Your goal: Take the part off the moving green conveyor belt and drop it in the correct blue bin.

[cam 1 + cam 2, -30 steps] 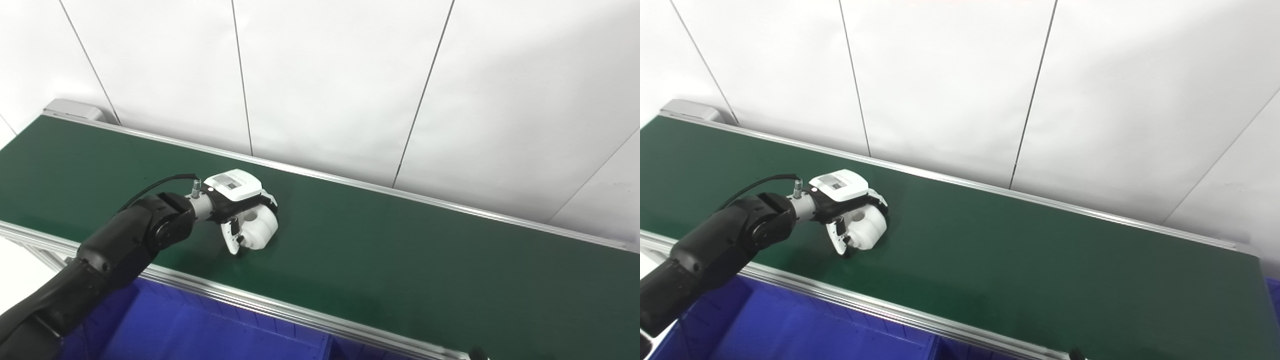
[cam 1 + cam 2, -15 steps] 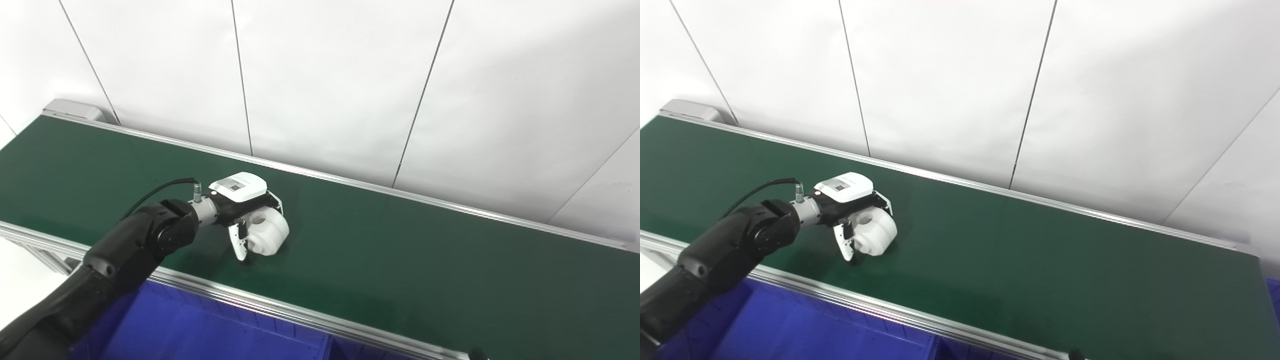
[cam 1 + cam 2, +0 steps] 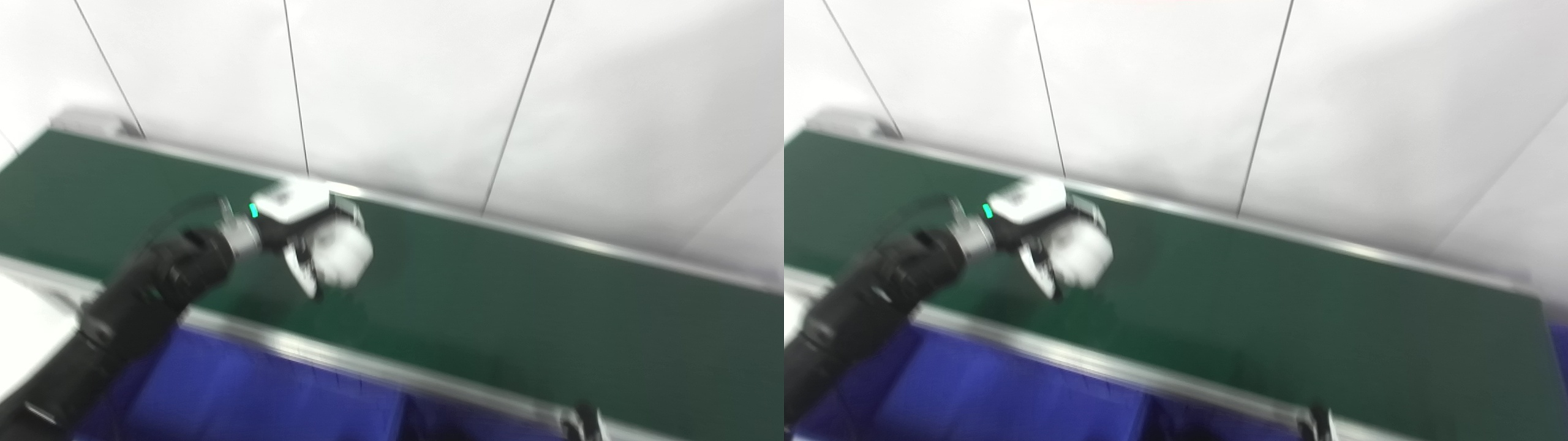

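— Though both views were smeared with blur, where did the robot's left hand (image 3: 306, 236) sit against the edges?
— It hung over the green conveyor belt (image 3: 520, 294), between the far metal rail (image 3: 1335, 245) by the white wall panels (image 3: 398, 92) and the near rail (image 3: 343, 361). Its fingers were wrapped round the white part (image 3: 343, 254), which looked raised off the belt.
— And the room around it?
— To its right the belt ran bare to the frame's edge. Below the near rail lay the blue bin (image 3: 986, 398), with a divider (image 3: 404, 416) showing.
— The right hand?
— Only a small dark tip (image 3: 1322, 422) poked up at the bottom edge; whether that hand was clenched or released could not be told.
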